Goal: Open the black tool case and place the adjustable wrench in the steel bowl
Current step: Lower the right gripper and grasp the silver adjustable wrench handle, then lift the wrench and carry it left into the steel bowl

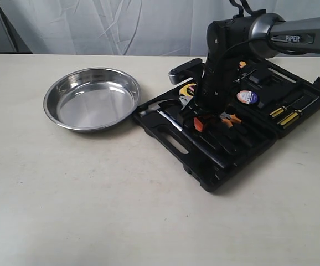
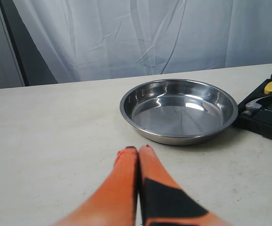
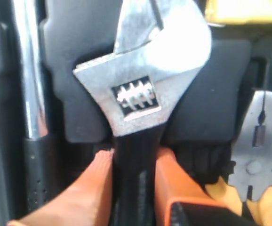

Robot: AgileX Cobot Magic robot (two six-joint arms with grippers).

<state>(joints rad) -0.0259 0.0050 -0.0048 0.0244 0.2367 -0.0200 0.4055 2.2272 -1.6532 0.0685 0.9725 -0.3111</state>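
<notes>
- Orange fingers [image 3: 173, 181] of the right gripper [image 3: 135, 157] sit one on each side of the adjustable wrench [image 3: 140, 94]. They are closed partway and press on its black handle just behind the silver head.
- On the left gripper [image 2: 137, 149], the two fingers meet at their tips and hold nothing. They hang over bare table [image 2: 42, 155].
- The wrench lies flat in its moulded slot in the black tool case [image 1: 201, 160]. Its long axis runs straight out from the right gripper, with the head at the far end and the thumbwheel face up.
- It lies parallel to the chrome shaft of the hammer [image 3: 27, 84]. In the exterior view that shaft runs from about 10 o'clock to 4 o'clock.
- Only the right wrist view shows the grip and the wrench head clearly. In the exterior view the right arm comes in from 2 o'clock and drops onto the case, hiding most of the wrench.
- Only the left wrist view shows the left gripper, which is out of the exterior frame. It also shows the steel bowl [image 2: 178, 113] sitting empty and touching or almost touching the corner of the case.
- In the exterior view the bowl is at 9 o'clock from the case, which lies open on the table.
- The hammer lies close along one side of the wrench and the pliers [image 3: 256, 165] along the other. A yellow tape measure [image 3: 249, 12] sits just past the head.
- Yellow-handled screwdrivers [image 1: 287, 113] lie in the other half of the case, at 3 o'clock from the gripper.
</notes>
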